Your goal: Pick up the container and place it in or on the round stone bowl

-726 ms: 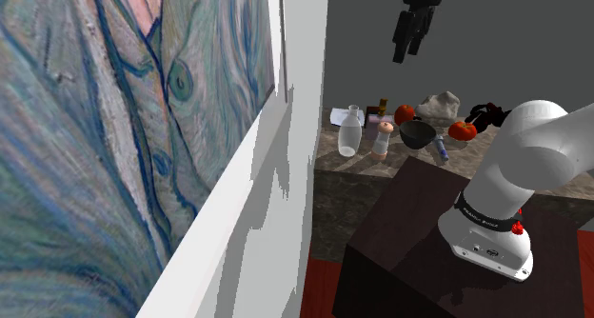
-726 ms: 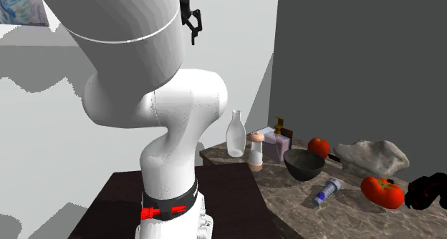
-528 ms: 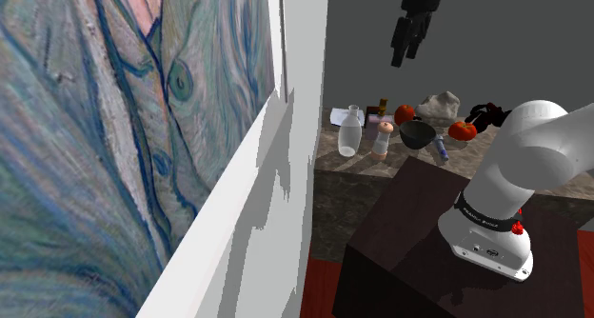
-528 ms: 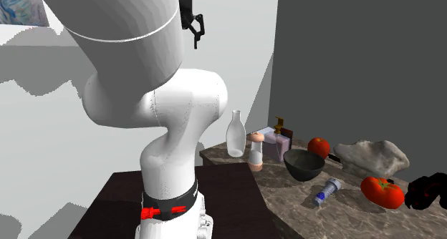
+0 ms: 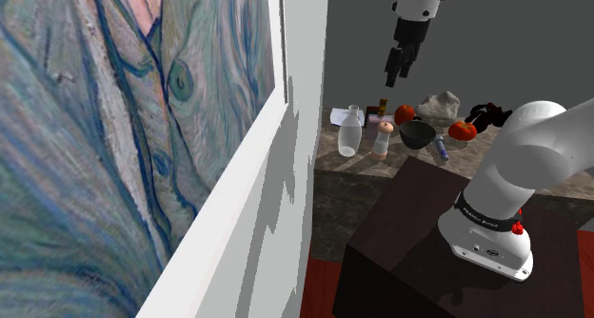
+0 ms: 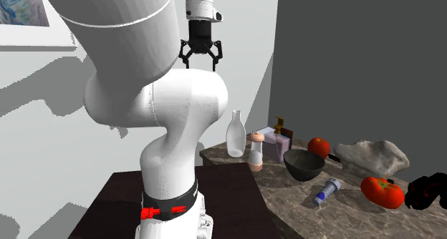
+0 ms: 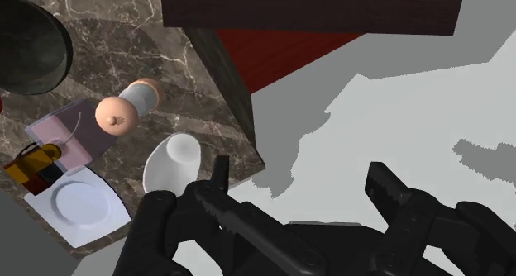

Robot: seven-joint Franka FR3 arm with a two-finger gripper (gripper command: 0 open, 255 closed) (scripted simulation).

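shoulder: claw [image 5: 392, 78] hangs high over counter [image 5: 366, 162] edge, clear of clutter | second exterior: fingers apart, empty; peach-capped container [image 6: 256, 152] upright near dark bowl [image 6: 304, 164] | wrist: container beyond fingertips, ungrasped, likely pre-descent line-up

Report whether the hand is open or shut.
Open. In the wrist view the hand shows its two black fingers standing well apart, with nothing clasped between them.
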